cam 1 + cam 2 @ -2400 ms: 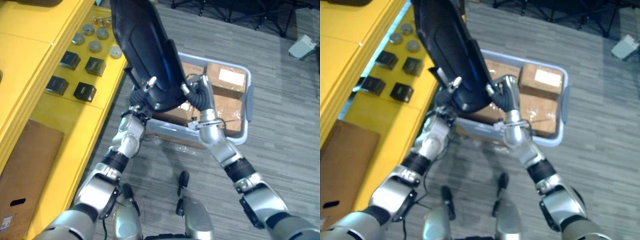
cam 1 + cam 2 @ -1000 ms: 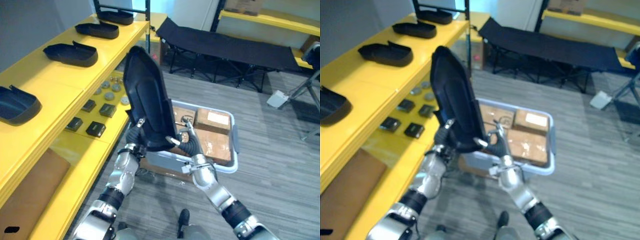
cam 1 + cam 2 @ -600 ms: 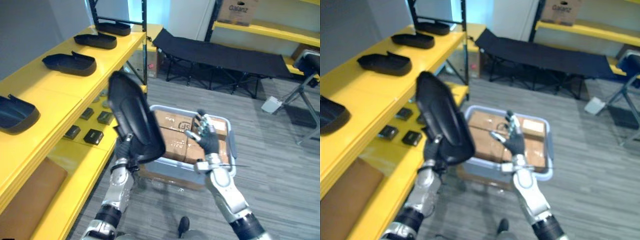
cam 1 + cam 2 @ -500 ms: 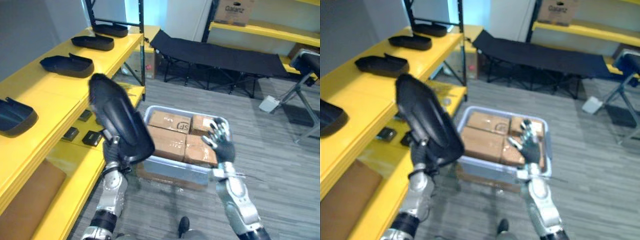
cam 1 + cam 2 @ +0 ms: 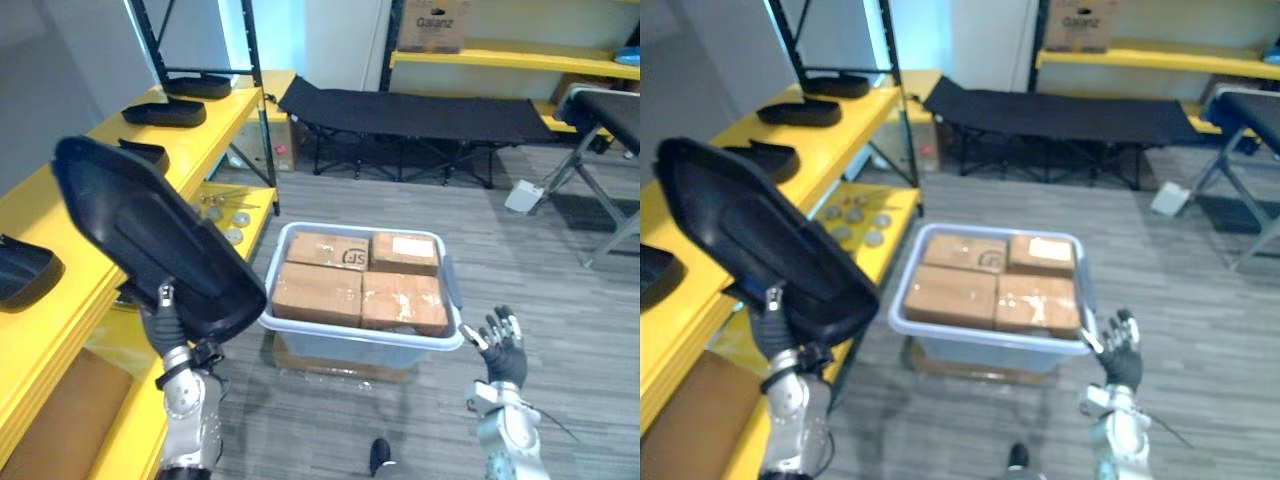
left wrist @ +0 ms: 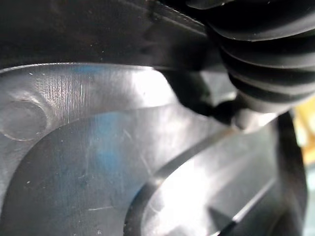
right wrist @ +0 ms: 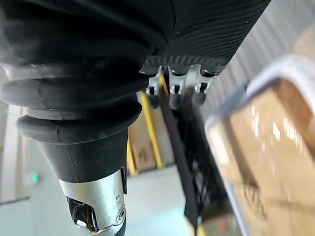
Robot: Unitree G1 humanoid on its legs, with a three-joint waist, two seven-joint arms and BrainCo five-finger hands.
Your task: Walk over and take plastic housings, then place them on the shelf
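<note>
Grips plastic housing (image 5: 150, 250) by lower end in left hand (image 5: 163, 322), thumb curled over rim. Holds it just off shelf (image 5: 30, 210) front, long axis tilted up toward shelf top. Carries right hand (image 5: 497, 352) spread, empty, far from shelf.

- housing (image 5: 150, 245): glossy black plastic, smooth, finely scratched
- boxes (image 5: 315, 290): matt brown cardboard
- bin (image 5: 340, 348): smooth pale plastic
- shelf (image 5: 30, 210): smooth yellow painted finish
- floor (image 5: 560, 300): matt grey wood-grain planks
</note>
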